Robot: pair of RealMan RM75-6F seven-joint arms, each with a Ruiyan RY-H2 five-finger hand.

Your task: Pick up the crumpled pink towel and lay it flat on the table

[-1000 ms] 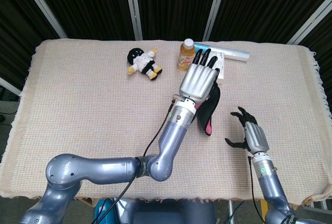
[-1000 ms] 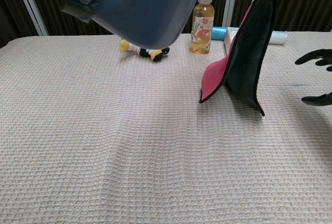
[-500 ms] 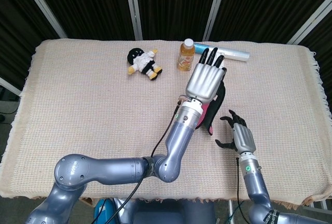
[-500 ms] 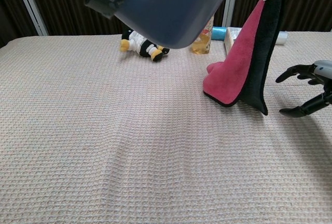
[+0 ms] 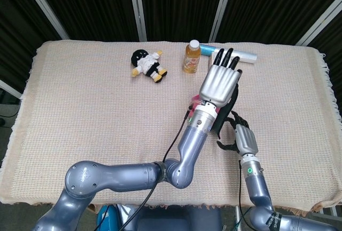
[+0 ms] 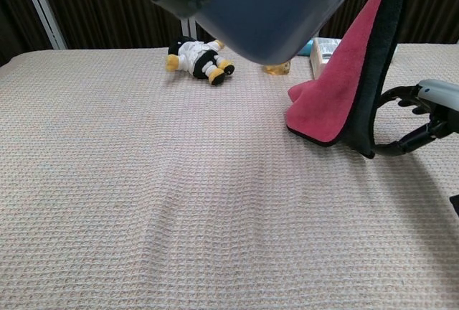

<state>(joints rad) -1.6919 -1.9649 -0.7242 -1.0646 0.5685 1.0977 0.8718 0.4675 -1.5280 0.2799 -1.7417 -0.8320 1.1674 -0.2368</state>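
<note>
left hand (image 5: 218, 84) raised, fingers holding pink towel (image 6: 337, 87) | right hand (image 5: 241, 137) fingers apart beside it

The soft terry towel (image 6: 343, 84) is deep pink on one face with a black backing and black edging, and it hangs above a beige waffle-weave tablecloth (image 5: 96, 108) with a pale fringe along its right edge. The silver-grey metal left hand (image 5: 218, 83) and the smaller silver right hand (image 5: 241, 137) both carry black fingers. Near the far edge lie a black-and-white plush doll with yellow feet (image 5: 148, 64), a clear plastic bottle of amber drink with a white cap (image 5: 192, 56), and a pale blue-and-white packet (image 5: 241, 55).
</note>
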